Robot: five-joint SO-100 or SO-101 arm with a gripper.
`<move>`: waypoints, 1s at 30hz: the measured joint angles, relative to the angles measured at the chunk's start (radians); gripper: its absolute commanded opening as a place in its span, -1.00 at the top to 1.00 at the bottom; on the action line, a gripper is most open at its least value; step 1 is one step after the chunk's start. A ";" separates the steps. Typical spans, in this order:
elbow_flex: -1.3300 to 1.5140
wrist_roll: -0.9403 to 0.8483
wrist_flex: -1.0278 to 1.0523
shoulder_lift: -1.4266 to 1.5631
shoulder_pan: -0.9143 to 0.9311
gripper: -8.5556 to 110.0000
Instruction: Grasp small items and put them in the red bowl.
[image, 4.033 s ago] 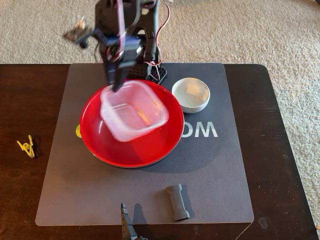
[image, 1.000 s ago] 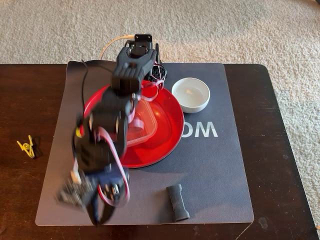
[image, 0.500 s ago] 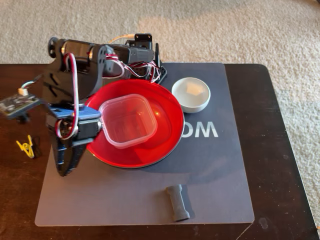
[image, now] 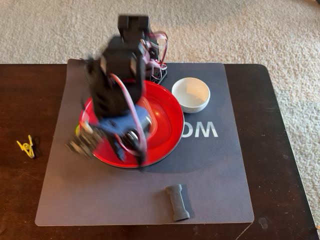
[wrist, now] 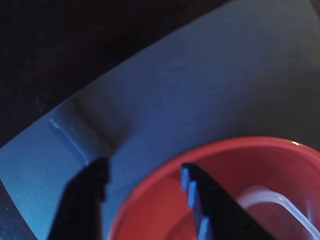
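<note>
Wrist view shows the gripper (wrist: 142, 172) with its fingers (wrist: 85, 192) spread apart and nothing between them, poised over the rim of the red bowl (wrist: 165, 170) where it meets the grey mat (wrist: 200, 85). A corner of the clear tub (wrist: 270, 197) is seen resting inside the bowl, free of the gripper.

In the fixed view the arm (image: 117, 87) is blurred by motion and is hung over the bowl's (image: 167, 115) left half, so that the tub is hidden there. Half a second ago the arm was swung out past the mat's (image: 220, 175) left edge; it has since been brought back across the bowl.

The tub is judged delivered. Two items are left: the grey bar (image: 177, 202) near the mat's front edge, and the yellow clip (image: 26, 147) off the mat, near the table's (image: 287, 150) left edge. Which is to be fetched next cannot be told.
</note>
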 measured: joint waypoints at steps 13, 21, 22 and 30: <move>-0.699 0.114 -0.002 -0.681 -0.198 0.43; -0.721 0.117 -0.002 -0.792 -0.244 0.43; -0.727 0.117 -0.002 -0.802 -0.244 0.45; -0.744 0.132 -0.002 -0.825 -0.213 0.51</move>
